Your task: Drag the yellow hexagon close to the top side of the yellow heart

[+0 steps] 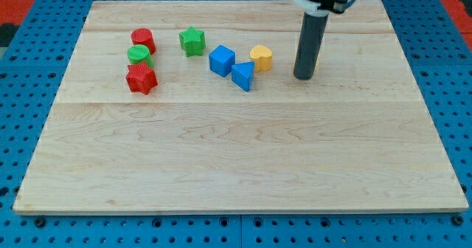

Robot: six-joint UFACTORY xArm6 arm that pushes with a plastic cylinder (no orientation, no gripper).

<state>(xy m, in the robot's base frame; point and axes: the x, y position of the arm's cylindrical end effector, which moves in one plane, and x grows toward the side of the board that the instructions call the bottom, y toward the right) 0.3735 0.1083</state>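
One yellow block lies in the upper middle of the board; its shape reads as a heart. No yellow hexagon shows in this view. My tip rests on the board to the right of the yellow block, a short gap away and not touching it. The dark rod rises from the tip to the grey-white arm end at the view's top edge.
A blue cube and a blue triangle sit just left of the yellow block. A green star lies further left. A red cylinder, a green cylinder and a red star cluster at upper left.
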